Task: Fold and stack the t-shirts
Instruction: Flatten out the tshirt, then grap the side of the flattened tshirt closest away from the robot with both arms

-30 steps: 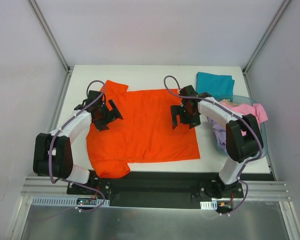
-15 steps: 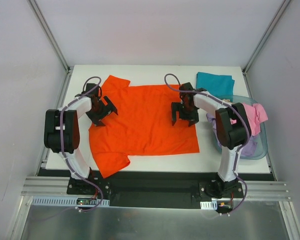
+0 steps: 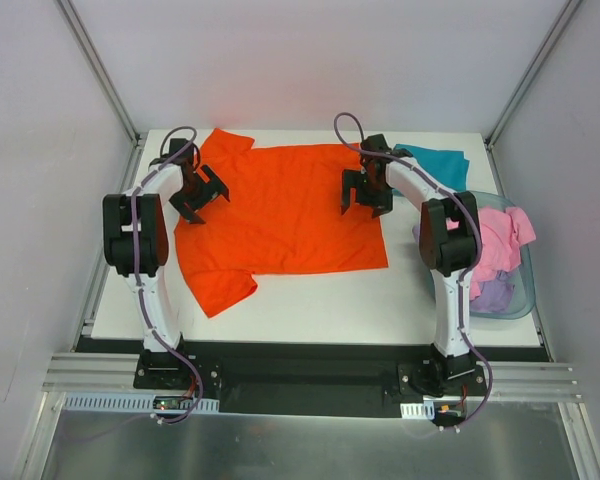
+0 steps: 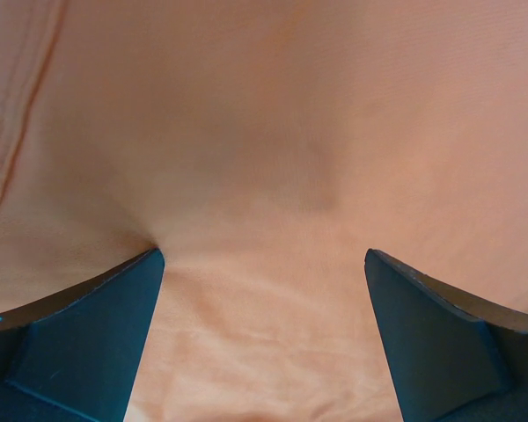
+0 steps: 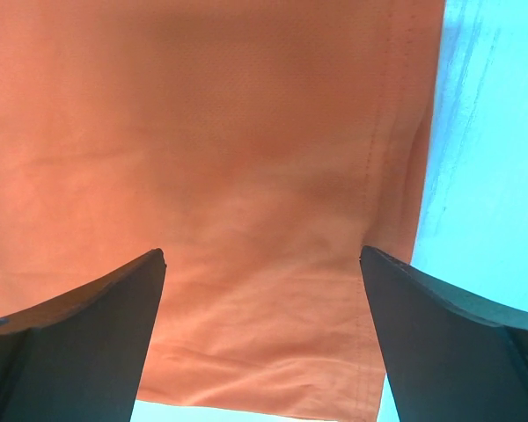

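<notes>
The orange-red t-shirt point(image 3: 280, 215) lay spread nearly flat across the middle of the desk point(image 3: 310, 310). Its sleeves pointed left and its hem ran down the right side. A few soft ripples crossed the cloth.

My left end effector point(image 3: 204, 195) was released, jaws spread wide. It sat low over the shoulder area near the far sleeve. In the left wrist view the cloth puckered at one fingertip, so I judged that tip was touching the fabric. My right end effector point(image 3: 364, 199) was likewise released and grasped nothing. It stood over the right side, about midway between the far and near corners, and in the right wrist view the stitched hem ran just inside one finger, with bare desk beyond.

I took the step in hand to be sliding the shirt away from me across the desk with both open grippers pressed on it. To do it well, I would keep both pairs of fingers pressed onto the cloth and move them at the same time. I would keep the span between them taut so the cloth stayed flat.

Outward from there, the folded teal t-shirt point(image 3: 442, 163) lay at the far right, just beside my right arm. The pink t-shirt point(image 3: 500, 235) and the lavender t-shirt point(image 3: 492, 293) were heaped in the tub point(image 3: 523, 285) at the right edge.
</notes>
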{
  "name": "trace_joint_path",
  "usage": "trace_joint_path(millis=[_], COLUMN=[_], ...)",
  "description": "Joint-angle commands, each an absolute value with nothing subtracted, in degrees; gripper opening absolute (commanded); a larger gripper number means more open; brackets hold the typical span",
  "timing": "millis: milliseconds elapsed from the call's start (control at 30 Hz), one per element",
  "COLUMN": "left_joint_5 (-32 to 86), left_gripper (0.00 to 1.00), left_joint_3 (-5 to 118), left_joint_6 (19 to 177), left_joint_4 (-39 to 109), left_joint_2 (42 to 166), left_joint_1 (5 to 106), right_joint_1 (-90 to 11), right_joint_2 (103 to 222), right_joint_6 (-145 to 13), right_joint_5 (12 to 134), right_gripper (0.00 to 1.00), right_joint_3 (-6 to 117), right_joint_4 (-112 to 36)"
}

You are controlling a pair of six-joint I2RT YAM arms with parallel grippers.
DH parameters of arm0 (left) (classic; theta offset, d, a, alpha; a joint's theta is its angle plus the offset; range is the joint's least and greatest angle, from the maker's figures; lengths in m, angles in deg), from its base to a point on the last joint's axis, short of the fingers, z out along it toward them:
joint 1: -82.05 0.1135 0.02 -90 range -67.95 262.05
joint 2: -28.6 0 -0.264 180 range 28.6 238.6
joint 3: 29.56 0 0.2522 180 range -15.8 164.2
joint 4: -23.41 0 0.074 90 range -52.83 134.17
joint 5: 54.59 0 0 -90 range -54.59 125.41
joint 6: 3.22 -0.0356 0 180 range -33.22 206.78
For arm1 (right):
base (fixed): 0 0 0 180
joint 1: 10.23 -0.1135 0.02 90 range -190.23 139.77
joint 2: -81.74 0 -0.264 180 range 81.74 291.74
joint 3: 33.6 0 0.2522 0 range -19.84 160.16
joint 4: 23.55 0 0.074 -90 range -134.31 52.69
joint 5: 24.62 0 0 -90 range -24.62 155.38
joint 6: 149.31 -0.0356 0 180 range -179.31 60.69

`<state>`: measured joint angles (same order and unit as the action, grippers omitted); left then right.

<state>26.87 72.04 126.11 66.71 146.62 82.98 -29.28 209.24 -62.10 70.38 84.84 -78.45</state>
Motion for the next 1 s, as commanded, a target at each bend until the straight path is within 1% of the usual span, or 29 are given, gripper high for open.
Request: trace_joint_path(millis=[0, 133, 267, 333, 433, 500, 600, 633, 667, 700, 733, 767, 800, 833, 867, 967], left_joint_5=[30.31, 31.45, 31.54, 31.98, 32.07, 32.07, 31.54, 31.37, 31.37, 31.37, 31.71, 31.89, 31.2, 30.32, 29.88, 28.56], left_gripper=[0.99, 0.99, 0.99, 0.99, 0.99, 0.99, 0.99, 1.0, 0.99, 0.99, 0.99, 0.99, 0.99, 0.99, 0.99, 0.99], left_joint_3=[72.19, 66.48, 64.36, 65.23, 68.66, 70.33, 68.15, 66.49, 62.12, 59.46, 53.96, 51.12, 48.13, 42.1, 39.25, 28.88], left_joint_6=[123.87, 124.13, 123.35, 122.91, 122.11, 121.94, 122.81, 123.25, 123.78, 123.96, 124.31, 125.88, 126.5, 126.85, 127.82, 130.71], left_joint_4=[71.62, 71.8, 71.71, 72.15, 73.73, 74.43, 75.58, 75.58, 75.84, 76.1, 76.72, 78.72, 79.53, 80.23, 80.93, 84.54], left_joint_2=[144.8, 142.33, 140.67, 139.87, 136.98, 133.03, 125.13, 122.67, 117.51, 114.85, 112.21, 106.96, 104.3, 101.58, 96.33, 86.74], left_joint_1=[83.54, 83.54, 83.46, 83.54, 83.54, 83.54, 83.45, 83.45, 83.28, 83.37, 83.37, 83.37, 83.37, 83.28, 83.28, 83.01], right_joint_1=[-29.22, -29.39, -29.39, -29.31, -29.31, -29.39, -29.39, -29.39, -29.39, -29.48, -29.57, -29.66, -29.83, -29.92, -30.1, -30.8], right_joint_2=[208.56, 204.45, 201.02, 199.69, 196.97, 194.17, 188.55, 186.43, 184.5, 179.96, 177.82, 175.89, 173.78, 170.71, 169.38, 166.73], right_joint_6=[-62.91, -64.41, -64.67, -63.89, -62.22, -61.34, -61.07, -61.5, -61.77, -62.12, -62.65, -64.04, -64.67, -65.28, -66.51, -66.87], right_joint_5=[72.32, 73.82, 72.94, 72.42, 70.4, 69.69, 69.07, 69.51, 69.95, 70.39, 70.91, 71.44, 72.23, 73.45, 74.16, 75.66], right_gripper=[0.97, 0.97, 0.97, 0.97, 0.97, 0.97, 0.97, 0.97, 0.97, 0.97, 0.97, 0.97, 0.97, 0.97, 0.97, 0.97], right_joint_3=[86.16, 75.12, 70.52, 70.68, 74.72, 77.97, 77.2, 75.54, 73.34, 67.23, 63.95, 60.87, 54.05, 51.38, 48.65, 41.87], right_joint_4=[-79.15, -74.68, -73.52, -73.78, -75.88, -77.12, -76.08, -75.11, -73.54, -69.43, -67.39, -65.45, -61.78, -60.18, -58.94, -56.21])
